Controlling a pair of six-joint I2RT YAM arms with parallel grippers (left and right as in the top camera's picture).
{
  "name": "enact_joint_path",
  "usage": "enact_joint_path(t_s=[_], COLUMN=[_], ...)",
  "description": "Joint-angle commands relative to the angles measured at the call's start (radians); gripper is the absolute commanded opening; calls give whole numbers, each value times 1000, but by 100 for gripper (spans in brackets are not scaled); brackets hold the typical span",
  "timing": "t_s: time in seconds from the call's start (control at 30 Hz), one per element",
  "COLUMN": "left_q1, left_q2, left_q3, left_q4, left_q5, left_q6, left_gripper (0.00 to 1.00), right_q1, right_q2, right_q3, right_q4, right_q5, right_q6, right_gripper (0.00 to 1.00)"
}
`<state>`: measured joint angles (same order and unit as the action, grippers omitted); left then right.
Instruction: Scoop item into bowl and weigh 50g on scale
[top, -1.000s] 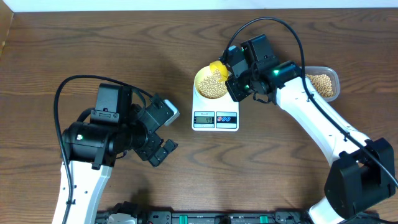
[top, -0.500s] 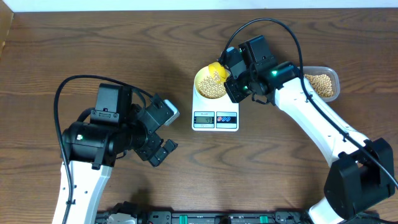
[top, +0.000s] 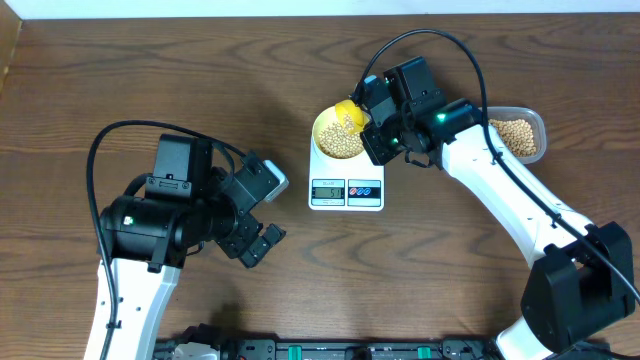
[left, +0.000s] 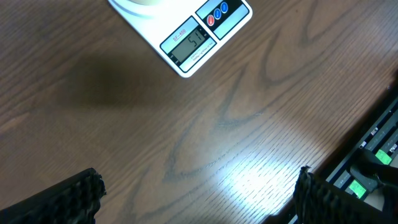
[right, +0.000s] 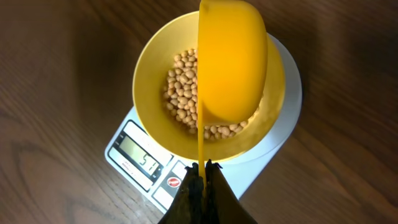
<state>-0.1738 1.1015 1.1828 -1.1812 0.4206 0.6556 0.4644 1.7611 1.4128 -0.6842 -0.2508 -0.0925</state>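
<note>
The pale yellow bowl sits on the white scale and holds beige beans. The scale's display reads 51; it also shows in the left wrist view. My right gripper is shut on the handle of the bright yellow scoop, which is turned on its side over the bowl. In the overhead view the scoop is at the bowl's far right rim. My left gripper is open and empty over bare table, left of the scale.
A clear plastic container with more beans stands at the right, beyond my right arm. A dark rail with cables runs along the table's front edge.
The scale's reading has gone up, from about 41 to 51. The scoop and both arms have hardly moved.
</note>
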Motion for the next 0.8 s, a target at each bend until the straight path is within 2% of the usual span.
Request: enact_joint_path(t_s=[0.0,0.13,0.23,0.77], left_q1=[4,4,4,4], left_q2=[-5,-5,-5,-5], left_q3=[13,13,13,13], left_q4=[-4,-4,-4,-4], left_q5=[16,16,16,16], left_q6=[10,10,10,10], left_gripper=[100,100,100,100], right_q1=[-9,-5,-4,-6], right_q2=[-1,-1,-1,-1], right_q3=[27,27,27,27], right_q4=[0,-3,-6,-7], right_q5=[35,-74,-21,-21], right_q6=[-13,17,8,9], right_gripper=[1,1,1,1])
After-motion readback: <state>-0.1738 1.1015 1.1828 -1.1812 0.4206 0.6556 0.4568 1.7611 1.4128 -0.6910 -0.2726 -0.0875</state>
